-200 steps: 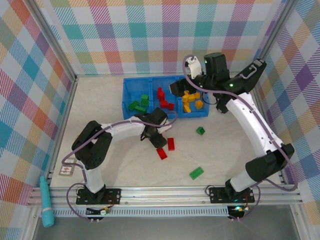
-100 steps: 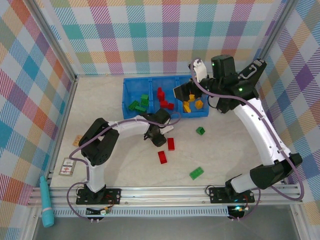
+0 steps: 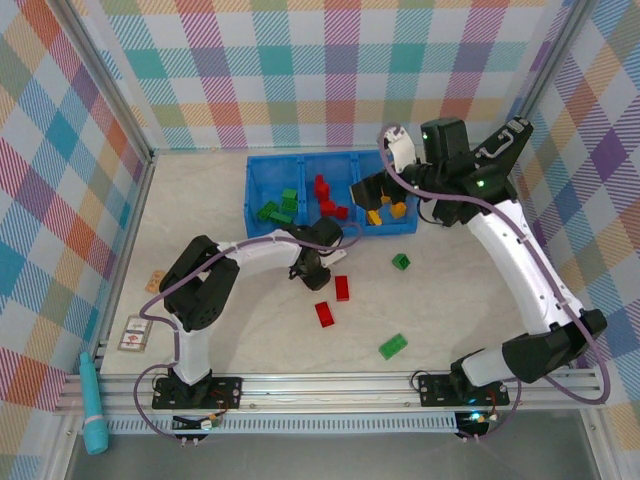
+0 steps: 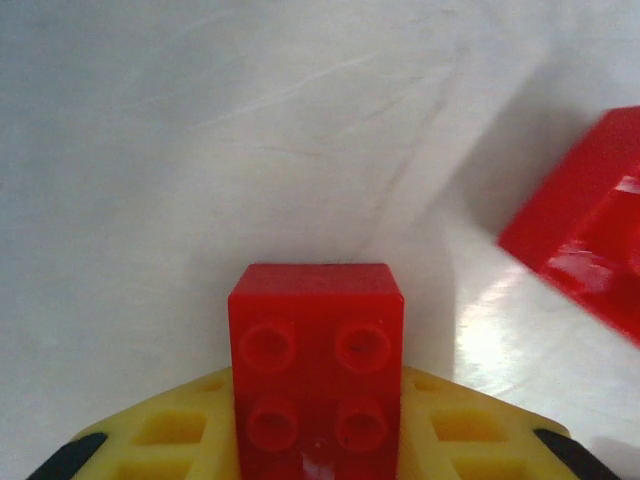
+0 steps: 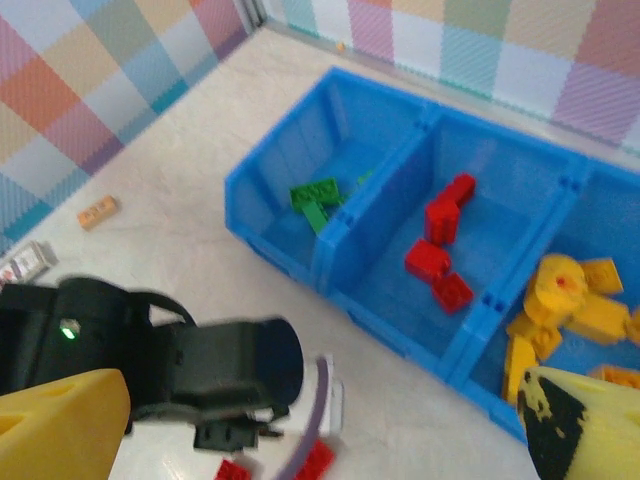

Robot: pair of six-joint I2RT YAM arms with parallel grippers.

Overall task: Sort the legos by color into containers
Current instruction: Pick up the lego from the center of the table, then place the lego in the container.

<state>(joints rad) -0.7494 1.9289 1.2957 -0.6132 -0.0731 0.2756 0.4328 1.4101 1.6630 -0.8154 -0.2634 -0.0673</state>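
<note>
1. Closing on a red brick [image 4: 316, 350], the left end effector [image 3: 313, 274] has gone from wide apart a second ago to clamped. The brick now sits studs-up between its yellow pads [image 4: 170, 435], low over the desk [image 3: 440, 310]. We cannot tell whether it has left the surface.
2. We judge the pick to be made. What remains for this piece is the lift and the carry to the middle compartment, where the reds lie.
3. The right end effector [image 3: 372, 188] hangs high over the right compartment with its fingers spread wide and nothing between them. Over the last second it has shifted a little to the right with its spread unchanged, so we take it to be free for another brick.
4. On the desk we count four loose pieces. Two loose red bricks [image 3: 342, 288] lie just beside the left end effector, and two loose green bricks [image 3: 401, 261] lie farther right, well apart from each other.
5. There is one blue bin [image 3: 249, 190] with three compartments:
   - Left: about three green pieces [image 3: 278, 208].
   - Middle: about four red pieces [image 3: 328, 200].
   - Right: a yellow heap [image 3: 385, 208] of at least five, too jumbled for an exact count.
</note>
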